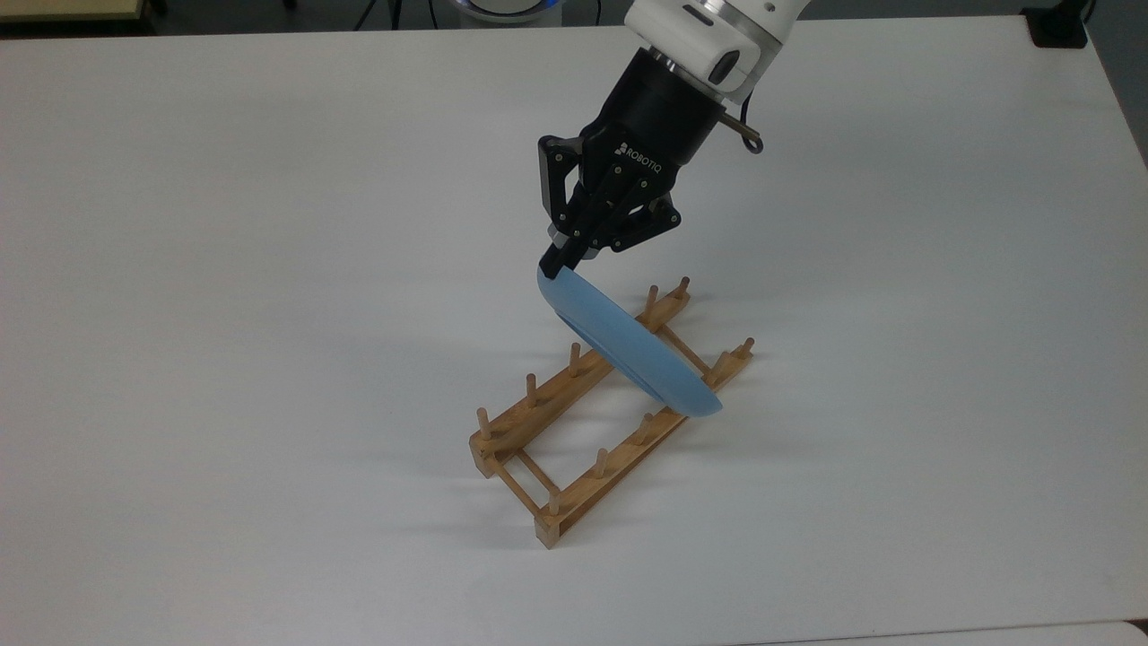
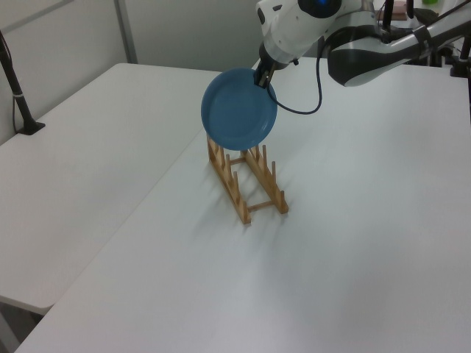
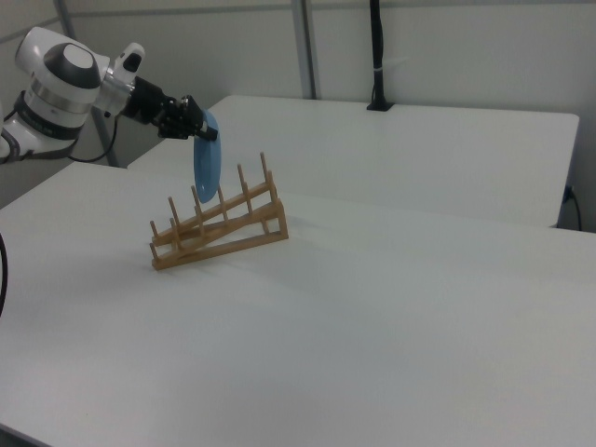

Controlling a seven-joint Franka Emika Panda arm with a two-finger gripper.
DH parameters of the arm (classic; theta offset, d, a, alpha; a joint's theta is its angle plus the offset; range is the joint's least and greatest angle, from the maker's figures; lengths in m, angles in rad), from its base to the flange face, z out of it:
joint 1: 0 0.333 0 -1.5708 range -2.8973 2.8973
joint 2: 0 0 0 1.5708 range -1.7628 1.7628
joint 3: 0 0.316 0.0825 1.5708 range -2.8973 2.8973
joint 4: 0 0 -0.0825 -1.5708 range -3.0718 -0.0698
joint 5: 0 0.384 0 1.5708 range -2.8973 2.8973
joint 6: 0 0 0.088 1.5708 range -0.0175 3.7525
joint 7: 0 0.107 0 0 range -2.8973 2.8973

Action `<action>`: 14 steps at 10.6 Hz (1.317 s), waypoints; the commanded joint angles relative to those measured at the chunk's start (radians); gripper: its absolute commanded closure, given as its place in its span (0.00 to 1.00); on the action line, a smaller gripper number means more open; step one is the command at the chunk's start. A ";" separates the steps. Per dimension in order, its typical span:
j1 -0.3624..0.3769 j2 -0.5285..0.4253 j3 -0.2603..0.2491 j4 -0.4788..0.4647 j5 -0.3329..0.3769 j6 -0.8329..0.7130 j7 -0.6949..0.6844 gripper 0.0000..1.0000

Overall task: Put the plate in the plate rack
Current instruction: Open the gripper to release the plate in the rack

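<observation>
The light-blue plate (image 1: pixel 628 345) stands on edge, tilted, over the end of the wooden plate rack (image 1: pixel 538 408) that lies toward the top view's upper right. My black gripper (image 1: pixel 554 262) is shut on the plate's top rim, reaching down from the white wrist. In the left view the plate (image 2: pixel 239 109) faces the camera above the rack (image 2: pixel 250 184), with the gripper (image 2: pixel 261 77) at its upper right rim. In the right view the plate (image 3: pixel 206 158) is edge-on, its lower edge down among the pegs of the rack (image 3: pixel 219 233), held by the gripper (image 3: pixel 207 132). Whether it touches the rails I cannot tell.
The rack sits on a wide white table (image 1: pixel 269 269) with bare surface all around. A black clamp post (image 2: pixel 22 103) stands at the neighbouring table's edge. A black cable (image 2: pixel 309 103) loops from the wrist. A black block (image 1: pixel 1058 27) sits at the top view's upper right corner.
</observation>
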 commanded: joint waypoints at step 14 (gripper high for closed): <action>0.047 0.012 -0.005 -0.048 -0.074 0.022 0.133 0.00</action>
